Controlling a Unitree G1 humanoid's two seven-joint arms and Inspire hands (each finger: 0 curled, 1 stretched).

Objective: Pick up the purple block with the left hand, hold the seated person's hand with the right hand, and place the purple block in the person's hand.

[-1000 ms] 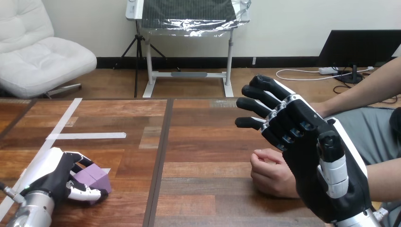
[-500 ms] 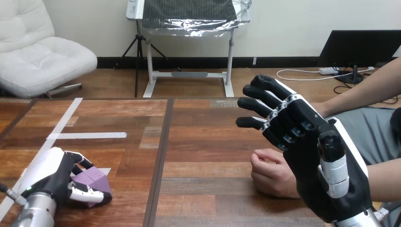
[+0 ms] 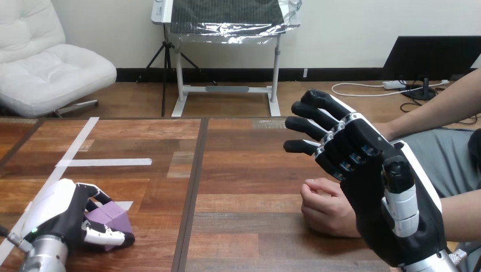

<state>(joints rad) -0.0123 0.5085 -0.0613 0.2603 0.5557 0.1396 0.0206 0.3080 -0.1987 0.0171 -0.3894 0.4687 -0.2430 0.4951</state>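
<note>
**Block gripped at the left, person's hand not yet held**

Head view: the left hand [image 3: 59, 211] sits low at the near left corner of the wooden table [image 3: 244, 170], its fingers and thumb curled round the purple block [image 3: 109, 217]. The block rests on or just above the boards beside a strip of white tape [image 3: 105, 162]; I cannot tell whether it is off the surface. The right hand [image 3: 374, 195] stands raised at the right, fingers straight and spread, gripping nothing. The person's hand [image 3: 324, 207] lies on the table in a loose fist well below that palm; the two do not touch.

Risks, as I judge them: the block shows little surface between thumb and fingers, so a shallow hold could let it twist or drop during the lift and carry. The person's fist offers no open palm, so the block could roll off if released there. The right hand, closing carelessly, might pinch the person's hand or miss it.
</note>
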